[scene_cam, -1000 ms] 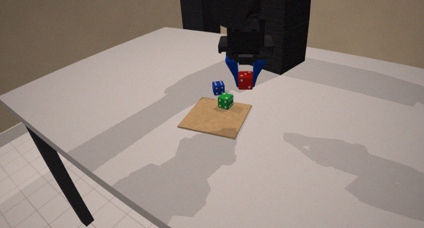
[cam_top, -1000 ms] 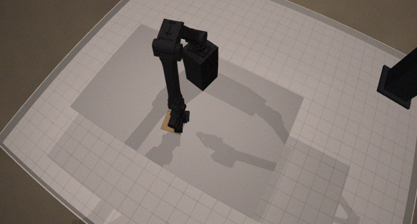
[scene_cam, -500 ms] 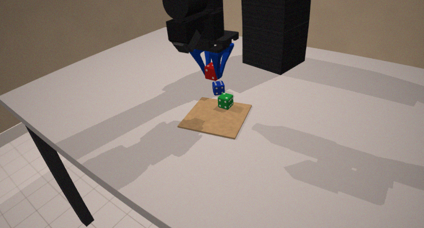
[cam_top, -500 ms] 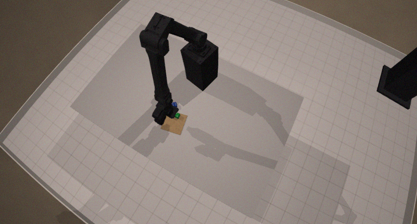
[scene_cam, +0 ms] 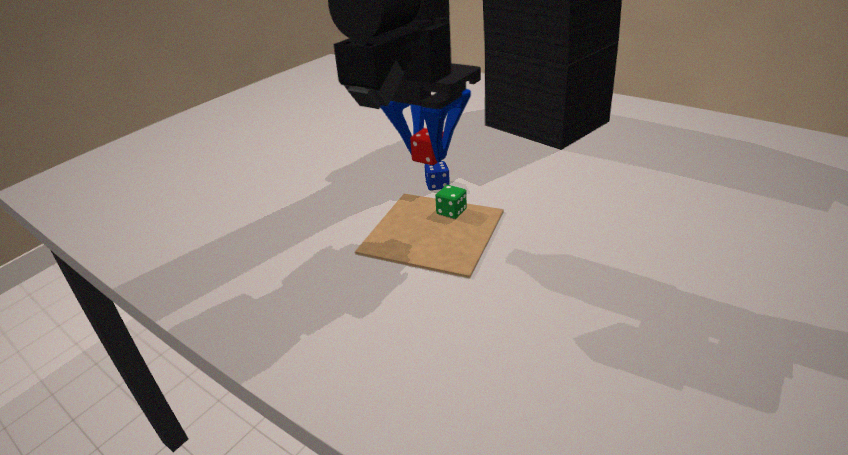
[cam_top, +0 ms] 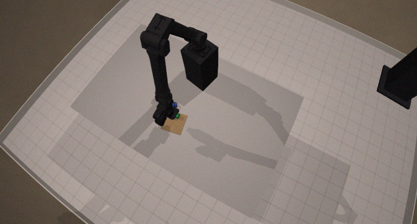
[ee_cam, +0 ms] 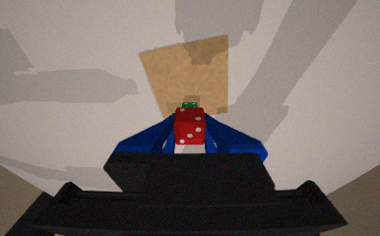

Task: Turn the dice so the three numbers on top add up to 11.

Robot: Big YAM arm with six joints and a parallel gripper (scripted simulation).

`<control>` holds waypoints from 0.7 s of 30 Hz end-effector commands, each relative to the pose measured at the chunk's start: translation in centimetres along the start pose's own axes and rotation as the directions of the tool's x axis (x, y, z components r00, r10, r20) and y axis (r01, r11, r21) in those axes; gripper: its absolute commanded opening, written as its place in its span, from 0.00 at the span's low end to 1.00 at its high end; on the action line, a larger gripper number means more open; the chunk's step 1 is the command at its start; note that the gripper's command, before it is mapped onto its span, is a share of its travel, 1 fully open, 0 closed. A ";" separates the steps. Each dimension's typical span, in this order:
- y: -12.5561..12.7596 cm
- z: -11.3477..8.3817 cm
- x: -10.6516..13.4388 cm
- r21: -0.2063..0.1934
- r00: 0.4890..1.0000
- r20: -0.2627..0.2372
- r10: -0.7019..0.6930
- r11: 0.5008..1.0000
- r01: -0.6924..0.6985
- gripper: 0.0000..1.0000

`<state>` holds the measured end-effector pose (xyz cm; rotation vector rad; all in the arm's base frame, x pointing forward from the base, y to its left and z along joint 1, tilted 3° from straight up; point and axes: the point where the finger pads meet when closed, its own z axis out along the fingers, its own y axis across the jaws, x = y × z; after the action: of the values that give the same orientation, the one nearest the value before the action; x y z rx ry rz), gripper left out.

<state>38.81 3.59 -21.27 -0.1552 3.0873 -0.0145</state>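
Observation:
My gripper (scene_cam: 427, 155) (ee_cam: 189, 117) is shut on the red die (scene_cam: 421, 148) (ee_cam: 190, 129) and holds it in the air. In the wrist view its upper face shows two pips and its nearer face three. The green die (cam_top: 177, 115) (scene_cam: 451, 202) (ee_cam: 190, 104) sits near the back edge of the tan mat (cam_top: 174, 127) (scene_cam: 434, 245) (ee_cam: 197, 79), with two pips visible on top and four on its left face. The blue die (cam_top: 174, 104) (scene_cam: 436, 177) stands on the table behind the mat, off it, top face six. The mat lies flat. The blue die is hidden in the wrist view.
The black pedestal (cam_top: 201, 71) (scene_cam: 550, 64) of the arm stands on the grey table (cam_top: 234, 104) (scene_cam: 565, 343) behind the dice. The table's left edge runs along the left in the exterior view. Shadows of the arm cross the table and part of the mat.

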 end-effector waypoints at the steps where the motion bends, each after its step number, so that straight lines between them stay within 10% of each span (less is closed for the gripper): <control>1: -0.3 0.9 -1.1 0.000 1.000 0.024 0.013 1.000 -0.013 0.26; 21: -0.4 7.5 -1.2 0.000 1.000 0.030 0.009 1.000 -0.009 0.26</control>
<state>38.55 3.51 -29.29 -0.1541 3.1039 -0.0159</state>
